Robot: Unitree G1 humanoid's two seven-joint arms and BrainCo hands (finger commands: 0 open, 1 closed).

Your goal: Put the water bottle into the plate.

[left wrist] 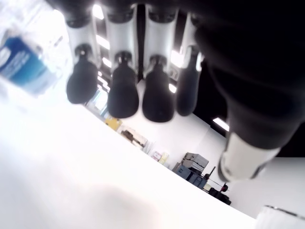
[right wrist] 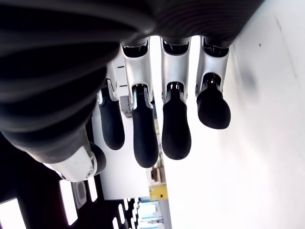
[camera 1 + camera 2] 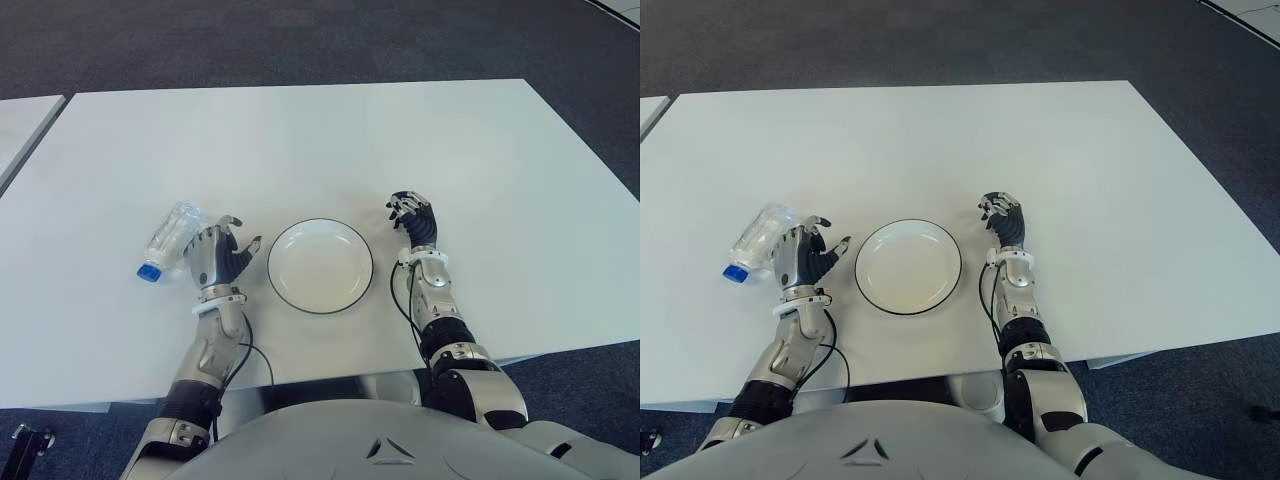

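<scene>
A white table (image 3: 300, 140) fills most of the scene, with dark carpet (image 3: 250, 40) around its far edge and a second white surface (image 3: 22, 125) just off its left corner. Near the front edge of the table, between the robot's two arms, sits a round white plate (image 3: 320, 266) with a thin dark rim; it holds nothing. The right hand (image 3: 412, 219) shows just to the right of the plate, beyond its upper right edge, palm turned inward toward the plate; in its own wrist view the four dark-tipped fingers (image 2: 176, 129) hang loosely bent with gaps between them and grip nothing. The left hand (image 3: 219, 257) is just left of the plate, fingers bent and the thumb angled out toward the plate's rim, with nothing between them; its wrist view shows the fingertips (image 1: 123, 93) side by side above the bare tabletop. The water bottle (image 3: 172, 238) lies on its side on the table directly behind and left of that hand, close against the backs of the fingers, clear-bodied, its blue cap (image 3: 148, 272) pointing toward the robot and its base angled away. Whether the hand actually touches the bottle cannot be told.
</scene>
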